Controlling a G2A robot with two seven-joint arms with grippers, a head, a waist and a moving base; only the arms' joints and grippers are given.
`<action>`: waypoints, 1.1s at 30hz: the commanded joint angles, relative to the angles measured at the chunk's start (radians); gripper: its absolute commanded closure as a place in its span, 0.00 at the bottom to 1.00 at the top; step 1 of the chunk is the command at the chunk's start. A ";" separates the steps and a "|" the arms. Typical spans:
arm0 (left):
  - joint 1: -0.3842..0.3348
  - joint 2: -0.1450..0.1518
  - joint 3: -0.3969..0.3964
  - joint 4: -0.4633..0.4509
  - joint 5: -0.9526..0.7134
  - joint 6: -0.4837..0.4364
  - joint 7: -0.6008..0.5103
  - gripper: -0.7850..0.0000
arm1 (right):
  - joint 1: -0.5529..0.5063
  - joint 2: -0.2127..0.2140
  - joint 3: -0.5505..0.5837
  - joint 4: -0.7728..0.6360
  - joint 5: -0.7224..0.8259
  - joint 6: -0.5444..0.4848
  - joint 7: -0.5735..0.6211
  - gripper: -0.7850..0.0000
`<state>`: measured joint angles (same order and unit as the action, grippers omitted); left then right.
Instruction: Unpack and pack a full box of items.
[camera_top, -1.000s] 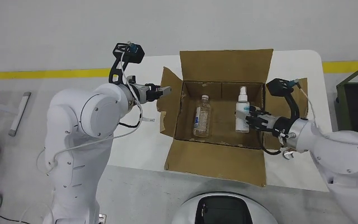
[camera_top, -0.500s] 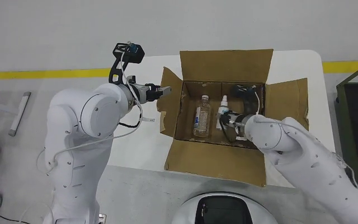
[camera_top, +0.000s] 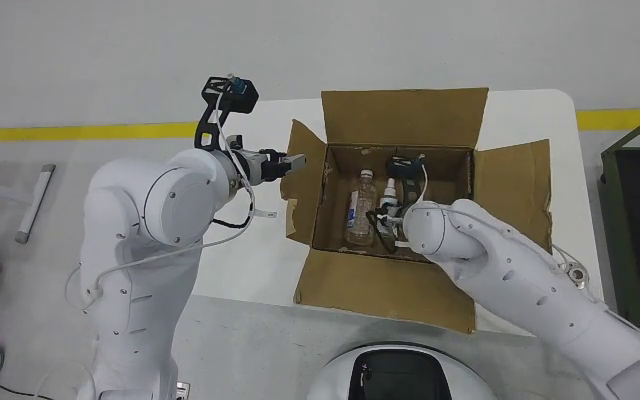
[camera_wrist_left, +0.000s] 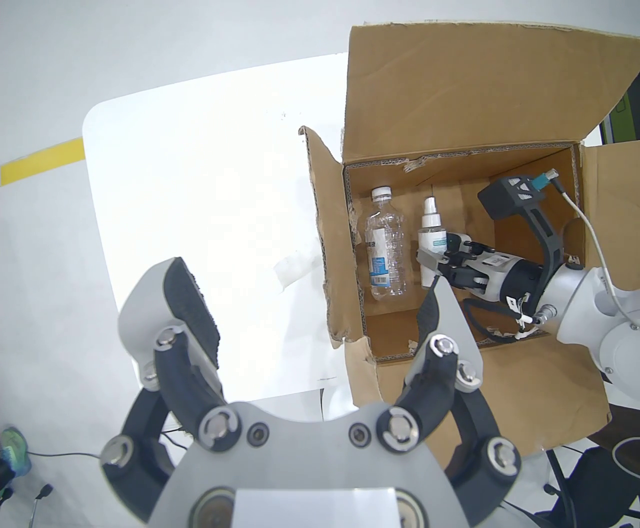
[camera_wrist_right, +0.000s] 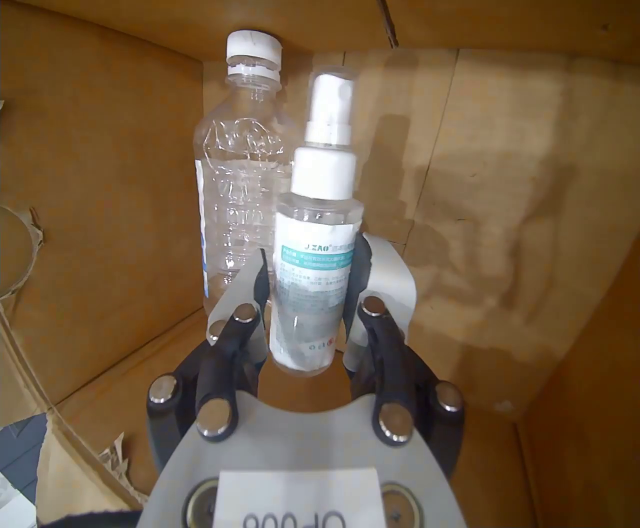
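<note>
Cardboard box (camera_top: 405, 118), brown and corrugated, stands open on the white rounded table (camera_top: 250, 255) with its four flaps spread outward. On the box floor, in the left half, a clear plastic bottle with a white cap and blue-edged label (camera_top: 360, 212) lies on its side, cap toward the far wall. Just right of it is a small white-capped spray bottle with a pale label (camera_top: 389, 200), nozzle also pointing to the far wall.

Inside the box, the right gripper (camera_top: 386, 214) is opening, its two padded fingers around the spray bottle's lower body; the right wrist view shows the pads (camera_wrist_right: 356, 280) on both sides of the label. Whether the spray bottle touches the clear bottle or the box floor cannot be told.

Over the table, just beside the edge of the box's left flap, the left gripper (camera_top: 296, 160) hangs with its fingers spread wide and nothing between them.

A small white scrap (camera_top: 291, 212) lies on the table near the left flap. A yellow line (camera_top: 100, 131) runs across the grey floor beyond the table.
</note>
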<state>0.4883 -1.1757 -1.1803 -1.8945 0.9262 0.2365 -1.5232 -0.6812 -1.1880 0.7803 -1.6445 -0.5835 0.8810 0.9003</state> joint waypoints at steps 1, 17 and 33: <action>0.000 0.000 0.000 0.000 0.000 0.000 0.000 0.00 | 0.001 -0.002 0.002 -0.005 0.000 0.003 0.002 0.24; 0.000 0.000 0.000 0.000 0.000 0.000 0.000 0.00 | -0.336 0.122 0.556 -0.598 -0.244 -0.068 0.068 0.48; 0.000 0.000 0.000 0.000 0.000 0.000 0.000 0.00 | -0.721 0.167 1.268 -0.706 -0.314 -0.302 0.281 0.32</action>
<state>0.4882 -1.1757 -1.1803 -1.8945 0.9262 0.2365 -1.5232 -1.3837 -1.0237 2.0264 -2.3500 -0.8865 0.6094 1.1468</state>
